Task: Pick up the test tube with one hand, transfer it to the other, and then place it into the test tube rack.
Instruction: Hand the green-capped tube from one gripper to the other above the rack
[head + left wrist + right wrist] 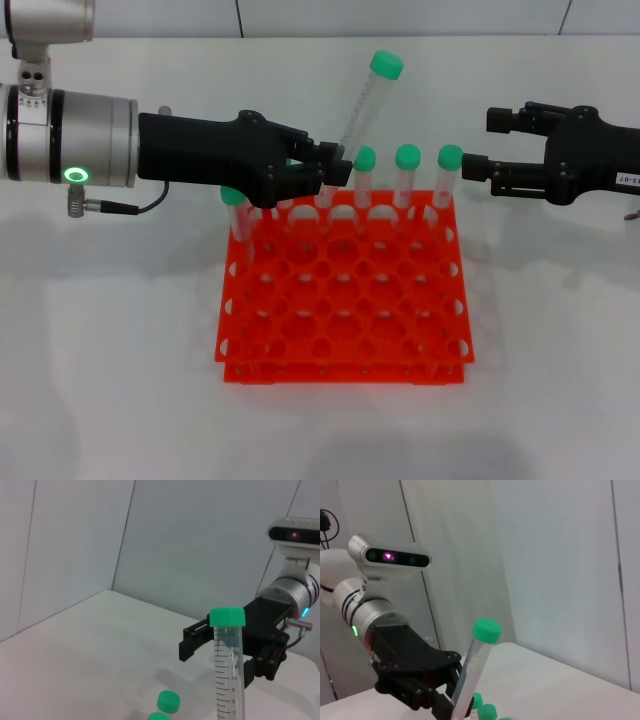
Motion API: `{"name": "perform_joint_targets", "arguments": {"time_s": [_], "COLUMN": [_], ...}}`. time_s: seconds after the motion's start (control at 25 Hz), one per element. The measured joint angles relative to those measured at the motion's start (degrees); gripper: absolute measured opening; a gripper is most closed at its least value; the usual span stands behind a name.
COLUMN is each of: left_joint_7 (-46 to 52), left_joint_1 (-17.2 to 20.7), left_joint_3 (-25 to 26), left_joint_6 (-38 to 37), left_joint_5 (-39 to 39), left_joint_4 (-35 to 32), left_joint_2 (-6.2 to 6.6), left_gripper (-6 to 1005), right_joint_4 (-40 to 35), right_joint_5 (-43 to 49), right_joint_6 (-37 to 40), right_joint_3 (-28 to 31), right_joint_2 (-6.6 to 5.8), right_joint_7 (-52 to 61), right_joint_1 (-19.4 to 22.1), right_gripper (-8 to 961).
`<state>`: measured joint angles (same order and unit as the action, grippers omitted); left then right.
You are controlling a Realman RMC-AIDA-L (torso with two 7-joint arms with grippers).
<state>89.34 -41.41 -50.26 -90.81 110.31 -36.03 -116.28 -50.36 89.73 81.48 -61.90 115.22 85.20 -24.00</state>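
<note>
**Tube held up for the handover**

The left gripper [335, 165] is clamped on the lower part of the test tube [365, 100], holding it tilted above the back edge of the rack [345, 300]. The right gripper [480, 165] waits just beside the rack's far corner, its fingers apparently apart, though the angle makes that hard to confirm. The tube looks light, stiff and smooth, so it may slip; the bare stretch under the green cap seems the best place to take hold. The rack holds four other capped tubes [406, 185] along its back row; a fifth stands at the left edge, and the other holes are open.
</note>
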Motion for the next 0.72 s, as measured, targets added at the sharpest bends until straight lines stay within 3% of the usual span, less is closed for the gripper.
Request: {"name": "perform_joint_targets", "arguments": {"time_s": [0.72], "left_joint_7": [-0.14], "left_joint_1": [-0.37], "left_joint_3": [-0.01], "left_joint_6": [-0.67], "left_joint_5": [-0.01], "left_joint_4": [-0.27], "left_joint_2": [-0.17], "left_gripper": [255], "right_joint_4": [-0.6], "right_joint_5": [-4.86], "right_joint_6": [2.12], "right_joint_3": [1.51], "right_joint_2": [0.0], "right_joint_7": [0.5], "right_joint_1": [-0.47], "right_gripper": [771]}}
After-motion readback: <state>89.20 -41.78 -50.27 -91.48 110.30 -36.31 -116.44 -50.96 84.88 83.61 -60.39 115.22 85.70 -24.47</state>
